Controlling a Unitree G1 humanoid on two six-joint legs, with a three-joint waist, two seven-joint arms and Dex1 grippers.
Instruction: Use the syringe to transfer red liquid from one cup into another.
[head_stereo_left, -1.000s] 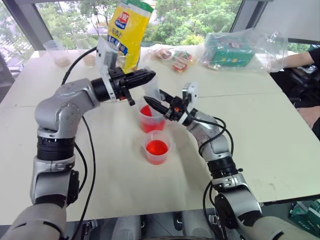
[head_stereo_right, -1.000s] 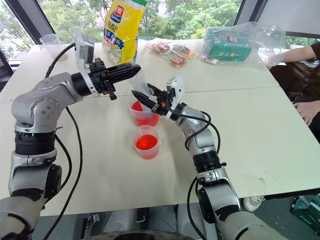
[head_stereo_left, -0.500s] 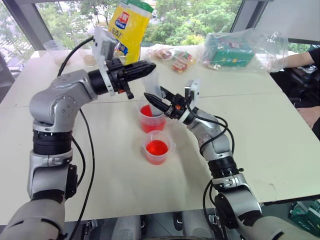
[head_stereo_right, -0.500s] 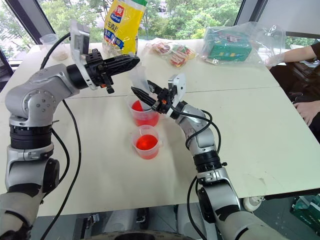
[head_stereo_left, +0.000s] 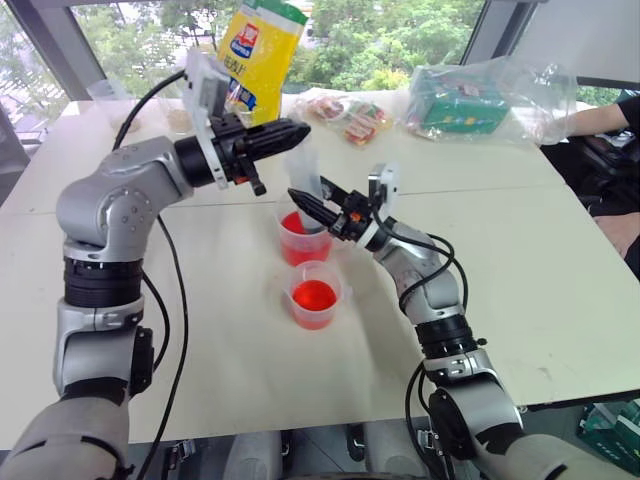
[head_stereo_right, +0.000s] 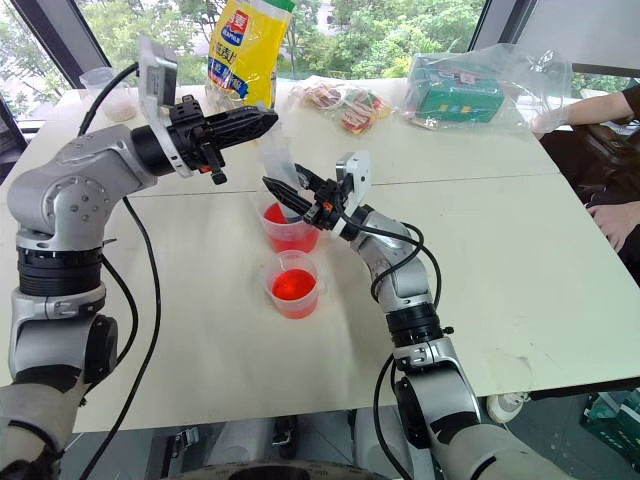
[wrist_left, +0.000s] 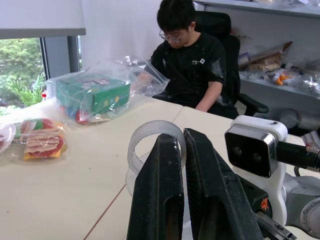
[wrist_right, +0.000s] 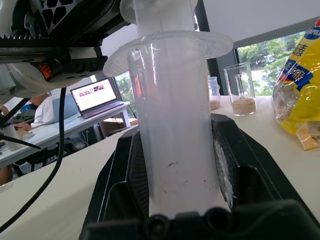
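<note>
The clear syringe (head_stereo_left: 303, 176) stands upright over the taller cup (head_stereo_left: 300, 236), which holds red liquid (head_stereo_left: 297, 245). My right gripper (head_stereo_left: 302, 204) is shut on the syringe barrel (wrist_right: 172, 150), just above that cup's rim. My left gripper (head_stereo_left: 300, 132) reaches in level from the left and is shut on the plunger's ring top (wrist_left: 154, 136). The syringe's lower end and tip are hidden behind the right fingers and the cup. The shorter cup with a pour lip (head_stereo_left: 314, 296) stands just in front of the taller one and also holds red liquid.
At the back of the white table (head_stereo_left: 520, 260) are a yellow bag (head_stereo_left: 258, 55), snack packets (head_stereo_left: 350, 115) and a green box in a clear bag (head_stereo_left: 462, 100). Clear cups with beige grains (head_stereo_right: 105, 90) stand far left. A person's arm (head_stereo_left: 600, 120) rests at the right edge.
My left gripper has risen a little with the plunger top in it, mostly in the first half second. The right gripper, syringe barrel and both cups have stayed in place.
</note>
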